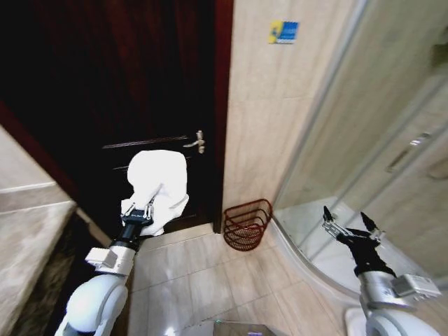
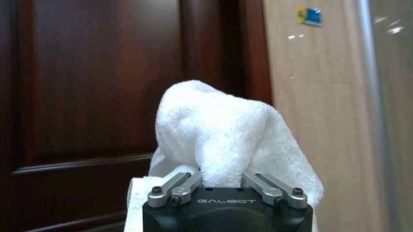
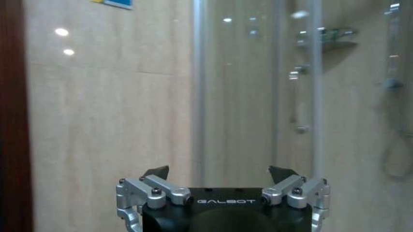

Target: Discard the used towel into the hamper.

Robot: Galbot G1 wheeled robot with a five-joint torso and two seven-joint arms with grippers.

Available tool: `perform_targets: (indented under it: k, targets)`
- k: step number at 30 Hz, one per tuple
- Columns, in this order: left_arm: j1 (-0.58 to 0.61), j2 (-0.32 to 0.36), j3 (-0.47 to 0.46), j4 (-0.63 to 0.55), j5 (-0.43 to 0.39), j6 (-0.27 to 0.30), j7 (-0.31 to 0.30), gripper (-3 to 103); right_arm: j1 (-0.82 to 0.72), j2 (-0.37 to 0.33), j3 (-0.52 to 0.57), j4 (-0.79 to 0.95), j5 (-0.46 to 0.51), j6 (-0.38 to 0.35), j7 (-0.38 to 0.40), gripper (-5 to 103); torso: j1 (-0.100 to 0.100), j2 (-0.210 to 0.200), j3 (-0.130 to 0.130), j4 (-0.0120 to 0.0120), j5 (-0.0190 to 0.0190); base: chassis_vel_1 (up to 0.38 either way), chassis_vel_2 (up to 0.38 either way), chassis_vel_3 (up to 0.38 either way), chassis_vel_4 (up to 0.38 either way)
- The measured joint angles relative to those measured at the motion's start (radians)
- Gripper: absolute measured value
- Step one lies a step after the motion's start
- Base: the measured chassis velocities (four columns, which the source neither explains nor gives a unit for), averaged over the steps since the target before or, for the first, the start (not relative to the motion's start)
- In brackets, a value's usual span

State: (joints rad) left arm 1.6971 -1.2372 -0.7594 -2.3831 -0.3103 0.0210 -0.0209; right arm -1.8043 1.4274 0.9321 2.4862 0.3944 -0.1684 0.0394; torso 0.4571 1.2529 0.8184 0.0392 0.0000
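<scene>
A white towel (image 1: pixel 159 180) hangs bunched from my left gripper (image 1: pixel 143 204), which is shut on it and held up in front of the dark wooden door. In the left wrist view the towel (image 2: pixel 223 133) rises in a mound from between the fingers (image 2: pixel 177 186). The hamper (image 1: pixel 247 224), a reddish-brown wire basket, stands on the floor against the tiled wall, to the right of and below the towel. My right gripper (image 1: pixel 348 218) is open and holds nothing, raised near the shower glass; in the right wrist view its fingers (image 3: pixel 158 173) stand spread apart.
The dark door (image 1: pixel 126 91) with a metal handle (image 1: pixel 197 142) is right behind the towel. A curved glass shower enclosure (image 1: pixel 364 126) fills the right side. A stone counter edge (image 1: pixel 31 238) lies at the left. Tiled floor (image 1: pixel 203 280) is open in front of the hamper.
</scene>
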Motion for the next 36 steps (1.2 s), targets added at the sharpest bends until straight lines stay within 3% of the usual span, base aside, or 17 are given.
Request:
perform_targets:
  k: [20,36]
  targets:
    - [-0.005,-0.015,0.023,-0.002,0.004,-0.009,-0.011,14,-0.003,-0.003,0.003,-0.011,0.007,0.003,0.0,100,0.0,0.0,0.0,0.0,0.0,-0.035,-0.081,-0.056,-0.011]
    - [-0.002,-0.025,0.052,-0.006,0.042,-0.016,-0.01,14,-0.004,-0.018,0.006,-0.032,0.008,0.026,-0.005,100,0.0,0.0,0.0,-0.0001,0.0,-0.074,-0.112,0.076,0.106]
